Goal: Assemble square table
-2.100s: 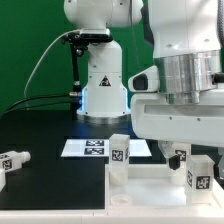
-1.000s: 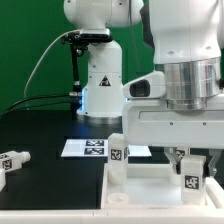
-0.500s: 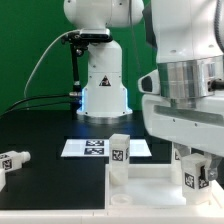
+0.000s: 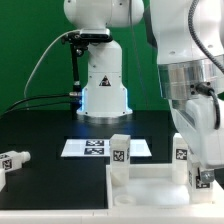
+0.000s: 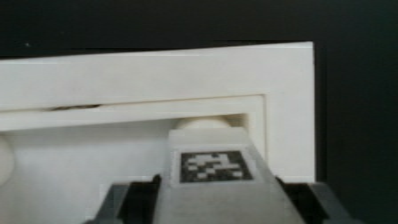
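Note:
The white square tabletop lies at the front with its raised rim up; in the wrist view the tabletop lies at the lower left. One white tagged leg stands upright at its back left corner. A second leg stands at the front right corner, and my gripper is shut on it from above. In the wrist view this leg shows its tag between my dark fingers, with my gripper closed against both its sides. A third leg lies loose on the black table at the exterior view's left.
The marker board lies flat behind the tabletop. The robot's white base stands at the back, with a cable running off to the exterior view's left. My arm hides the exterior view's right side.
My wrist has turned about its upright axis while staying over the front right corner. The held leg has turned with it, and its tags face differently. The other legs have not moved.

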You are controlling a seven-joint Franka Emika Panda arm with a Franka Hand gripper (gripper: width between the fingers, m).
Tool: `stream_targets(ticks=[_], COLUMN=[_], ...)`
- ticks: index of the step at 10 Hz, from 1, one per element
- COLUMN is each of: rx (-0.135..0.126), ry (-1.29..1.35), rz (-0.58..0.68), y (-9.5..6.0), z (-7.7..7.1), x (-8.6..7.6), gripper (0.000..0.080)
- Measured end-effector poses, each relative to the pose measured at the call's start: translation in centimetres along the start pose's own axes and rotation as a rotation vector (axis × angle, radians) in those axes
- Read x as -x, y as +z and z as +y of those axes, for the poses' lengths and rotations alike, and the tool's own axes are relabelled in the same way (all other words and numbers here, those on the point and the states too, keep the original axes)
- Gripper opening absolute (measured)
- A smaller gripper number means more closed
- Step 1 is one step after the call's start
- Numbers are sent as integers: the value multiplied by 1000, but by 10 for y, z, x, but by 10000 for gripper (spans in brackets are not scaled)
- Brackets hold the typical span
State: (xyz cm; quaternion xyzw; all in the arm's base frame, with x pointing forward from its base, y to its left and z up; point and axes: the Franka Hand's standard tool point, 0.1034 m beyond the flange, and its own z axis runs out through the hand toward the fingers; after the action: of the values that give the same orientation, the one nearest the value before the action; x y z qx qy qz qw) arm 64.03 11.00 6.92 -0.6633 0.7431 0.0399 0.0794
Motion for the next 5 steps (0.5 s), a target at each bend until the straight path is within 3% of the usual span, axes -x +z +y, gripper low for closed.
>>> stream_targets(ticks=[3,5], rx=[14,25], ry=[419,431], rz=[5,2], y=[-2,1], z=[2,6], x=[-1,2], gripper=[284,284])
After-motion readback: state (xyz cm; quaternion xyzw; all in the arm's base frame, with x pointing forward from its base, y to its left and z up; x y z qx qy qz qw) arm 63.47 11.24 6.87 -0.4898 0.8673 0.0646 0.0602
